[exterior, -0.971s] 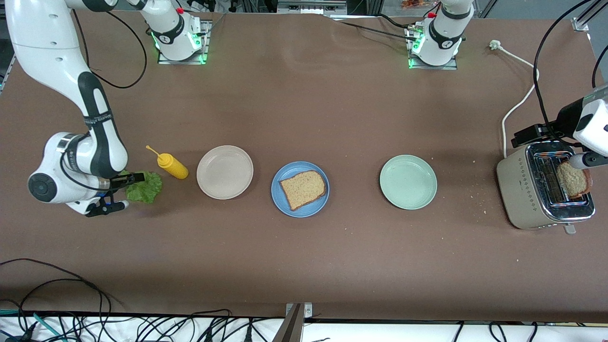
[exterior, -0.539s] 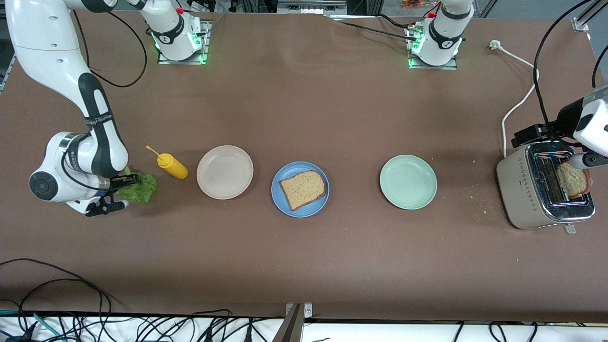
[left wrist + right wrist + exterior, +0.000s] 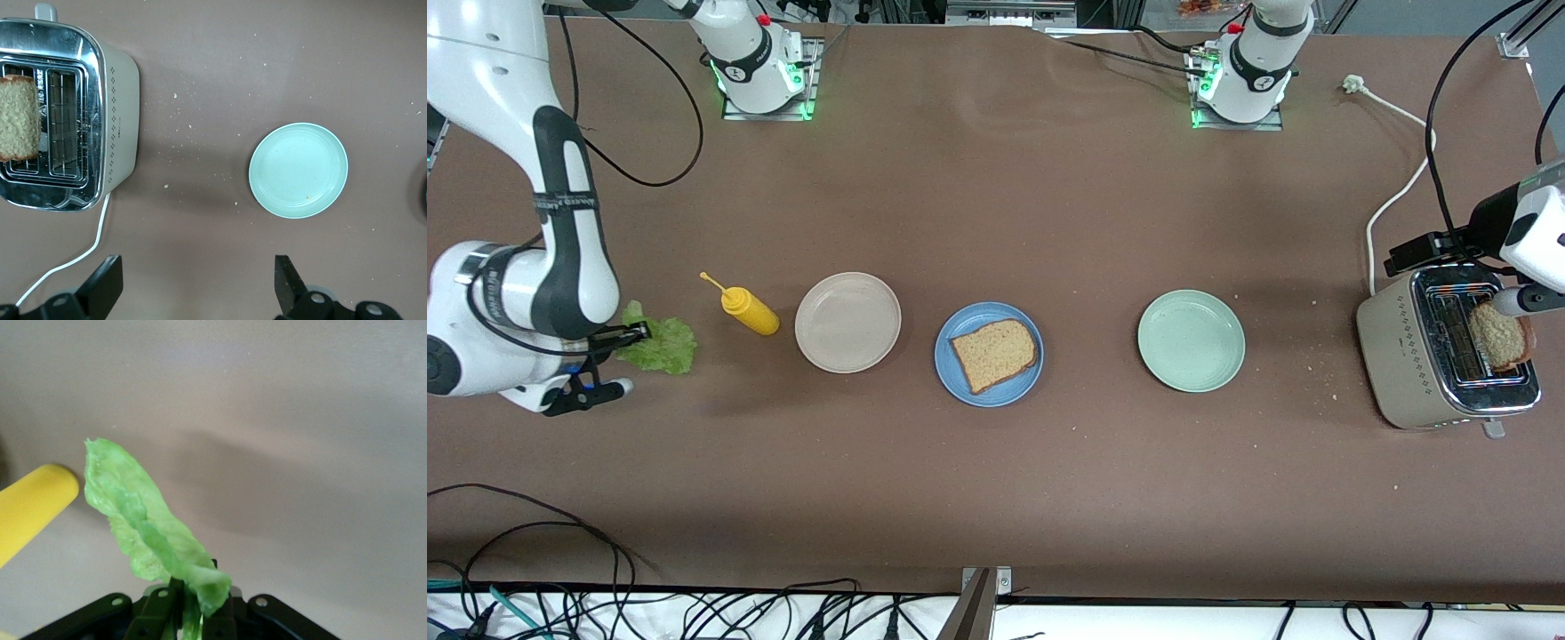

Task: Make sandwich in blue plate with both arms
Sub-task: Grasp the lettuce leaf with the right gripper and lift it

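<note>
Right gripper (image 3: 618, 336) pinched on the lettuce leaf (image 3: 656, 345), raised over the table toward the right arm's end from the blue plate (image 3: 989, 354); the leaf hangs from the fingertips. One bread slice (image 3: 994, 354) lies on the blue plate. Left gripper (image 3: 193, 290) waits with fingers spread wide and empty, over the toaster (image 3: 1443, 360), where a second bread slice (image 3: 1498, 336) stands.

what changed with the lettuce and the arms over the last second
The right gripper closed on the lettuce and carried it toward the right arm's end of the table, away from the mustard bottle; the wrist view shows the leaf lifted in its fingers. The left gripper stayed open over the table beside the toaster. The blue plate with its bread slice did not move.
</note>
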